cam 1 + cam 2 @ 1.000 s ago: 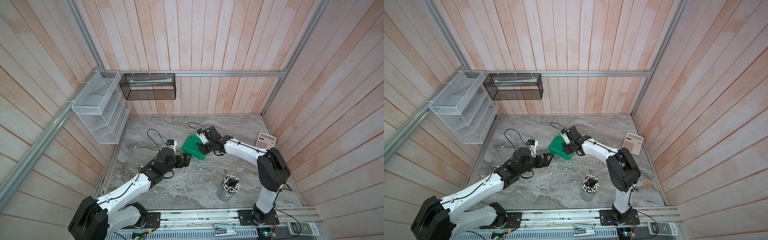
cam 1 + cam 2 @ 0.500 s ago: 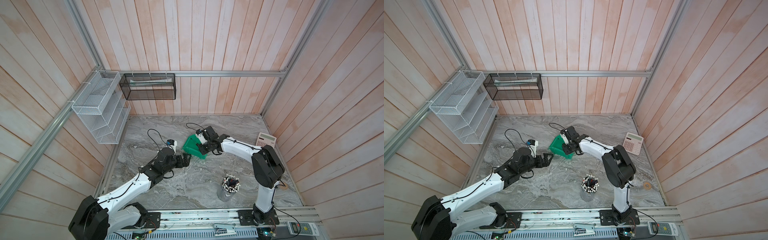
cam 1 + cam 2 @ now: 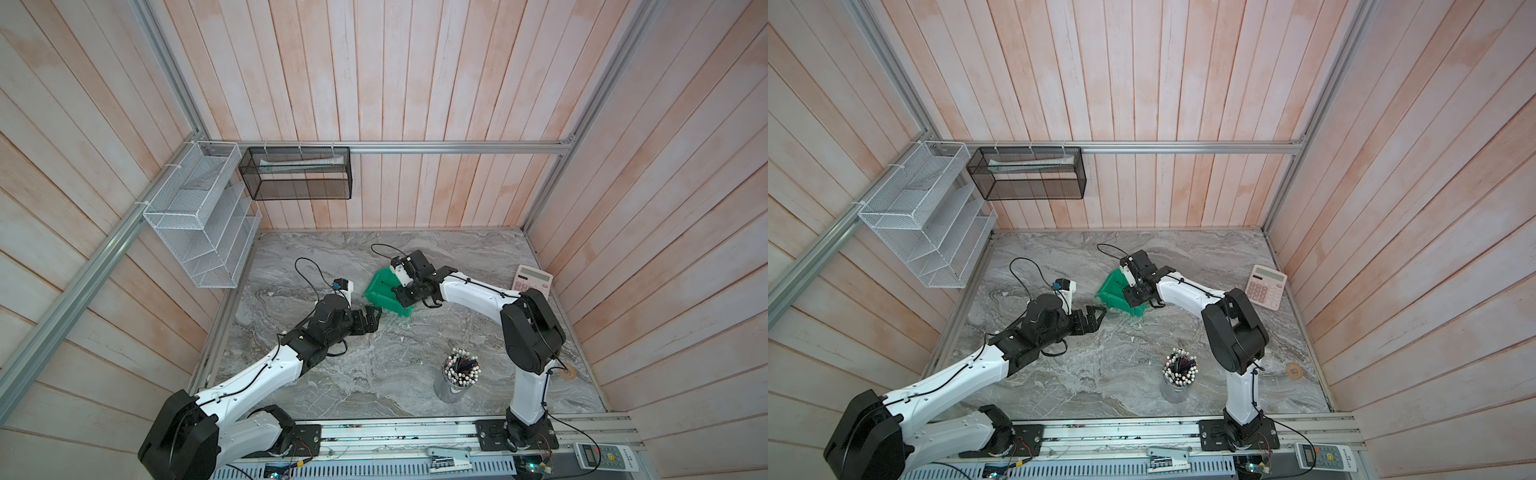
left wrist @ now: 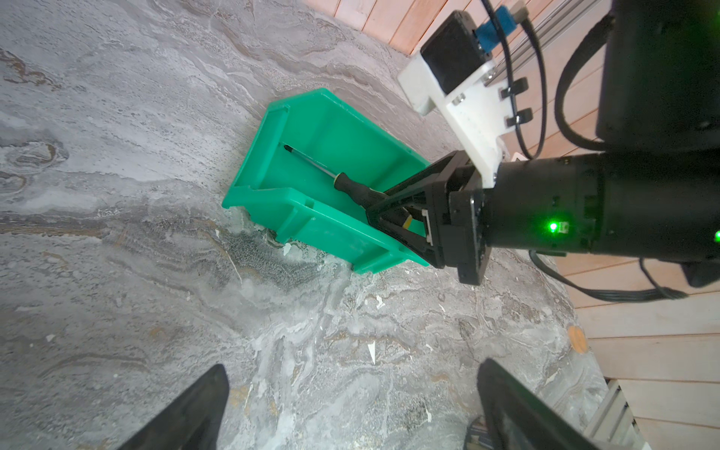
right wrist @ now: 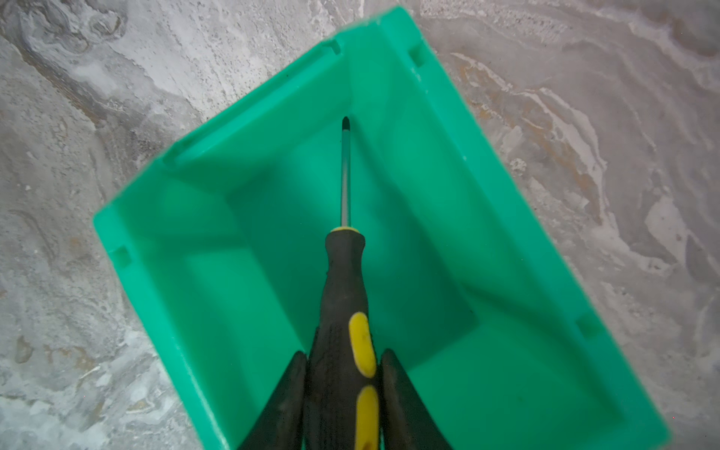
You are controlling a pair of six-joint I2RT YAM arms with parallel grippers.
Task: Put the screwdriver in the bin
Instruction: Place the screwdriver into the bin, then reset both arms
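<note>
Right gripper [image 5: 343, 389], jaws close on either side of the screwdriver [image 5: 345, 272] handle, contact uncertain; shaft tip points into a corner inside the green bin [image 5: 506, 241]. Left gripper [image 4: 350, 409], jaws wide and empty, hovers over the marble tabletop [image 4: 117, 195] just beside the bin.

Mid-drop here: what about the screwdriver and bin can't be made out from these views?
- Grip: in the right wrist view the right pincer flanks the screwdriver handle; clamped or loose is unclear.
- Handle end: cut off by that view's edge, and hidden behind the pincer in the left wrist view.
- Both top views: the right wrist over the bin hides the screwdriver.
- Tip touching the bin floor: unclear.
</note>
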